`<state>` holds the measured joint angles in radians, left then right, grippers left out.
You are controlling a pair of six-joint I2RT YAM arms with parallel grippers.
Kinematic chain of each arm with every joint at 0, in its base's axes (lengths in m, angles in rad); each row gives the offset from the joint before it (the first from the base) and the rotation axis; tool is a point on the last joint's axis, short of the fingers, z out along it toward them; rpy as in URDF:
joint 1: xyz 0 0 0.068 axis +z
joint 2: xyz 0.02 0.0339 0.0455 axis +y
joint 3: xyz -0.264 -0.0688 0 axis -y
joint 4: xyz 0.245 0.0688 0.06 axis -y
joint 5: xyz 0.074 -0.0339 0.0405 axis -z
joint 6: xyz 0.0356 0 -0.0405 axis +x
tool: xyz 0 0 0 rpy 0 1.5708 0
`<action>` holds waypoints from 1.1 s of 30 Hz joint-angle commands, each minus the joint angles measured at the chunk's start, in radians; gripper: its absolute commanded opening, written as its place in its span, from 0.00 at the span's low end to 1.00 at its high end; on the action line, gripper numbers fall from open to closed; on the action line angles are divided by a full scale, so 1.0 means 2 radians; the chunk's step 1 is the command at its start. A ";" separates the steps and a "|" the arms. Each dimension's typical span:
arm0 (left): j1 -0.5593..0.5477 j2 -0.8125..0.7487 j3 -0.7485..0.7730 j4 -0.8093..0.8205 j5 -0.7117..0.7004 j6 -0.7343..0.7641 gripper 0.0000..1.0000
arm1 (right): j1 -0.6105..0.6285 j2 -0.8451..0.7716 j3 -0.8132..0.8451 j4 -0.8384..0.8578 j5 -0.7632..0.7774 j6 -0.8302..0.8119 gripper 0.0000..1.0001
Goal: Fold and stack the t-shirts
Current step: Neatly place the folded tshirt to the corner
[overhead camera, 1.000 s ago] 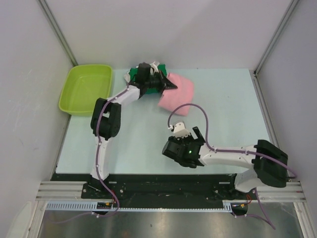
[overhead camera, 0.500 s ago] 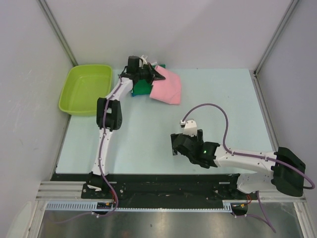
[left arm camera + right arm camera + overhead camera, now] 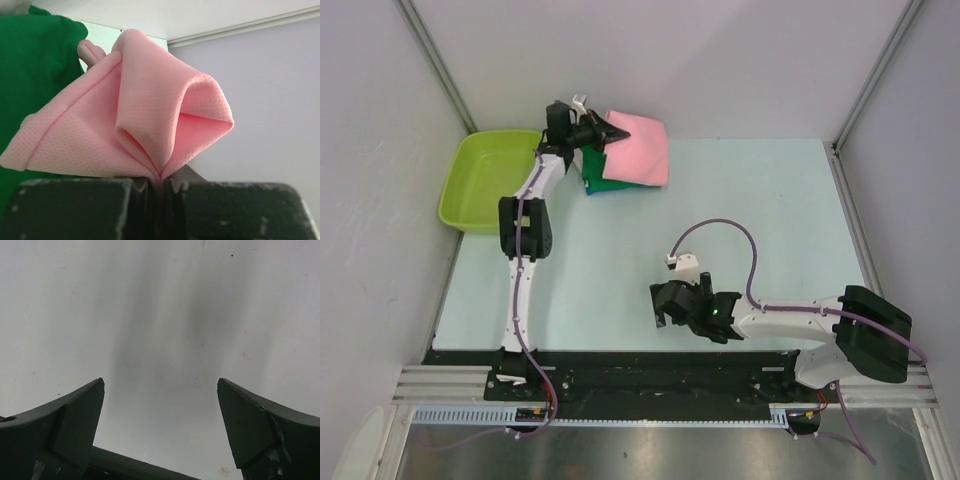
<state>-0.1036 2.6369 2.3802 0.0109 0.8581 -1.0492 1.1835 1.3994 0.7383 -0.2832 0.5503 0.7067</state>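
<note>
The folded light pink t-shirt (image 3: 640, 148) lies over the dark green folded t-shirt (image 3: 610, 178) at the back of the table, with a sliver of blue under the stack's left edge. My left gripper (image 3: 605, 130) is shut on the pink shirt's left edge. In the left wrist view the pink folds (image 3: 150, 125) bulge out of the closed jaws, with green cloth (image 3: 35, 65) behind. My right gripper (image 3: 667, 303) is open and empty low over the bare table near the front; only the table surface shows between its fingers (image 3: 75, 425).
A lime green plastic tub (image 3: 492, 178) stands at the back left, right beside the left arm. Grey walls close in the table at the back and both sides. The right arm's cable (image 3: 720, 240) loops above the table.
My left gripper has carried the pink t-shirt left and back, onto the green shirt. My right arm has drawn back toward the front and left.
</note>
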 commanded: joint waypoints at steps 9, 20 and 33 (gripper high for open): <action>0.050 -0.058 -0.051 0.034 0.001 0.008 0.00 | 0.004 0.002 0.001 0.027 -0.006 0.005 1.00; 0.076 -0.046 -0.055 -0.043 -0.053 0.058 1.00 | 0.006 0.001 0.000 0.030 -0.009 -0.002 1.00; 0.096 -0.178 -0.146 -0.353 -0.368 0.205 1.00 | -0.042 0.029 0.054 -0.020 0.006 -0.003 1.00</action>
<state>0.0689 2.4924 2.2471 -0.4839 0.4263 -0.7471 1.1595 1.4162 0.7673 -0.2893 0.5331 0.7029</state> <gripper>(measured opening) 0.996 0.995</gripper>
